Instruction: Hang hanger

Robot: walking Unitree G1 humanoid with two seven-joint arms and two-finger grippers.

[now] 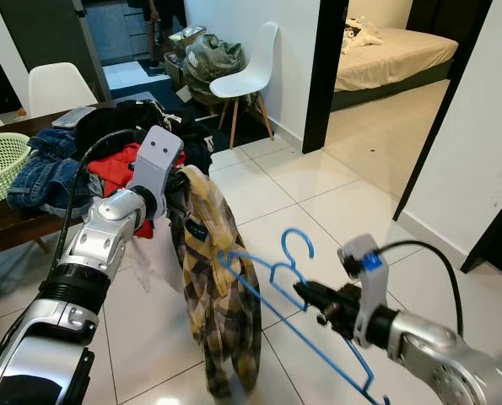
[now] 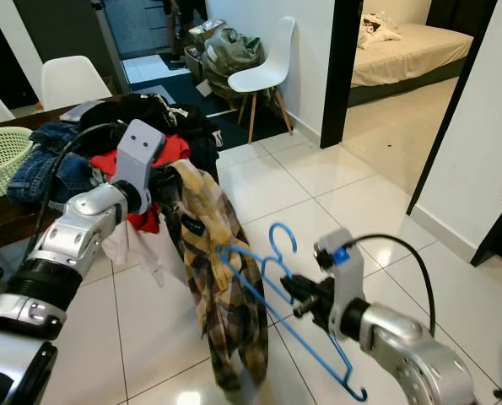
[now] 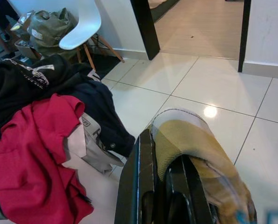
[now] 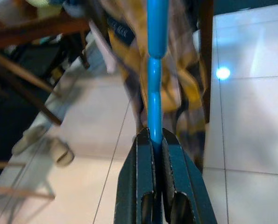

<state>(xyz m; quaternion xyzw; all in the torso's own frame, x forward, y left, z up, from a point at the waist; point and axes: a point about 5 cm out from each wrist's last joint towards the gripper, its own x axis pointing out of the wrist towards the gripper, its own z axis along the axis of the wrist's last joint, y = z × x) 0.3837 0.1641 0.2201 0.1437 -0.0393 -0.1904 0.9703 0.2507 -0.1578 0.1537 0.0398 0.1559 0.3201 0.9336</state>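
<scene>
My left claw [image 1: 180, 179] grips the plaid shirt [image 1: 217, 287]; my right claw [image 1: 311, 297] clamps the blue hanger [image 1: 276, 274]. A table [image 1: 14, 226] heaped with clothes [image 1: 107, 160] stands close beside them.

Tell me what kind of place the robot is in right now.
Most likely a lived-in flat or home, in a tiled dining or living area. A dark wooden table is piled with clothes, white dining chairs stand about, and an open doorway shows a bed in the next room.
</scene>
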